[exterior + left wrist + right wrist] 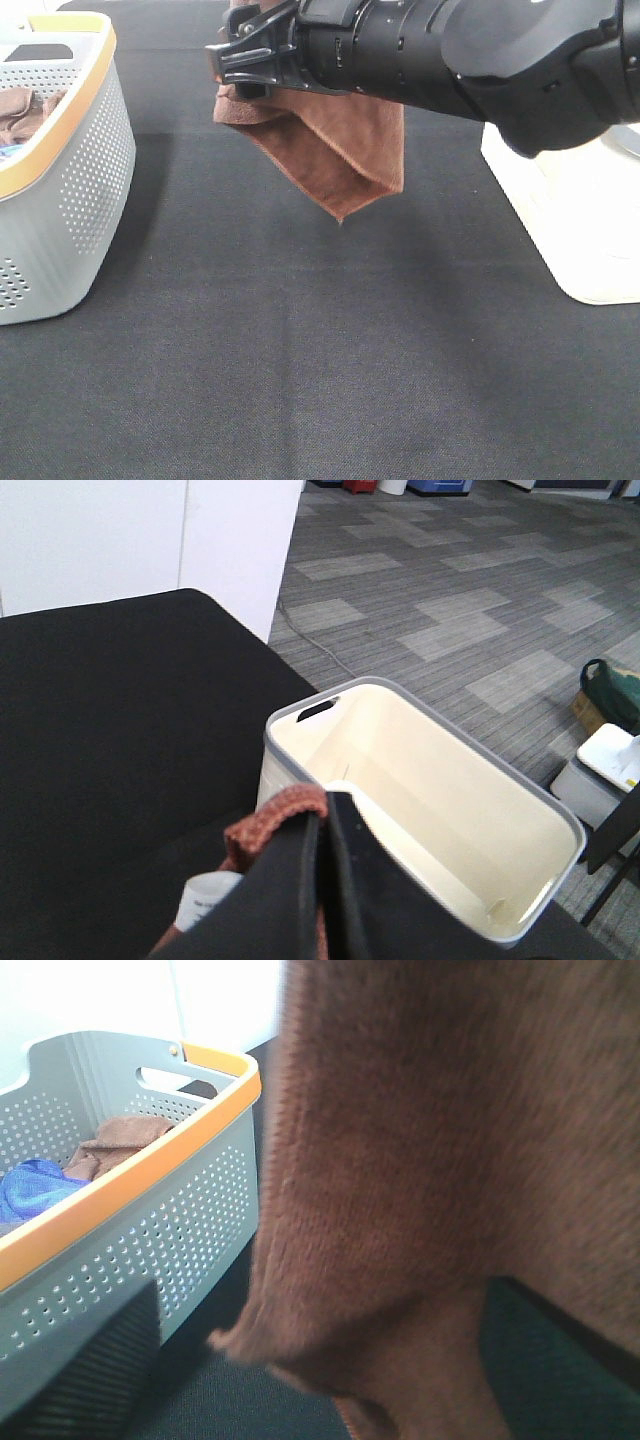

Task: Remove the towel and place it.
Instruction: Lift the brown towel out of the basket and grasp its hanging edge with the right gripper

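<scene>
The reddish-brown towel [345, 150] hangs in the air over the black table, one corner pointing down. My left gripper [325, 808] is shut on its top edge, and a small white tag [205, 900] shows just below the grip. In the exterior view the left gripper is out of sight above the top edge. My right gripper [238, 62] reaches across from the right and is open. Its fingers [85, 1360] stand wide apart on either side of the hanging towel [430, 1160], which fills the right wrist view.
A grey perforated basket with an orange rim [60, 160] stands at the left and holds another brown cloth [120, 1135] and a blue cloth [35, 1185]. An empty white bin [570, 220] stands at the right [420, 780]. The black table [320, 360] lies below.
</scene>
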`<action>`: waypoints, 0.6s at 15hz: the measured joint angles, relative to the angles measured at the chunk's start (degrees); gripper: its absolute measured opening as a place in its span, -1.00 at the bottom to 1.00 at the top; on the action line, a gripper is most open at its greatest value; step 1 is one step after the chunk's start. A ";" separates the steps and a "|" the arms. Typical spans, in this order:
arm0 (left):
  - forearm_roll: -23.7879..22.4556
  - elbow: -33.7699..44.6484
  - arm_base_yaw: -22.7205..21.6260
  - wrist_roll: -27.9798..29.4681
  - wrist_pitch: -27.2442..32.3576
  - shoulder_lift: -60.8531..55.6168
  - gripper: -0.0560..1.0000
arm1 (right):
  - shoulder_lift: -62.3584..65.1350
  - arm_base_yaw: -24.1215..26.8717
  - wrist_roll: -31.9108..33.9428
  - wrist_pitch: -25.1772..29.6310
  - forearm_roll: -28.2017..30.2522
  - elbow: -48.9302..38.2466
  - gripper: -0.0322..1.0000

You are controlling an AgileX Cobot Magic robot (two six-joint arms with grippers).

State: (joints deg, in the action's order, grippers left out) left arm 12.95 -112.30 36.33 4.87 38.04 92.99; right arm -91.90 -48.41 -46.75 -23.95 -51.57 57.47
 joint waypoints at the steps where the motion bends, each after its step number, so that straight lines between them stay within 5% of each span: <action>1: 0.46 0.00 0.00 -0.17 0.00 -0.52 -0.89 | 0.00 0.00 0.00 0.00 -0.11 0.00 0.72; 9: 1.03 0.00 0.00 -0.23 0.00 -2.06 -0.89 | 0.00 0.00 -1.20 -0.06 -2.18 -0.06 0.68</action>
State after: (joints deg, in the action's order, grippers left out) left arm 13.98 -112.30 36.33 4.64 38.04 90.93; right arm -91.90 -48.41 -47.96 -24.01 -53.74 57.41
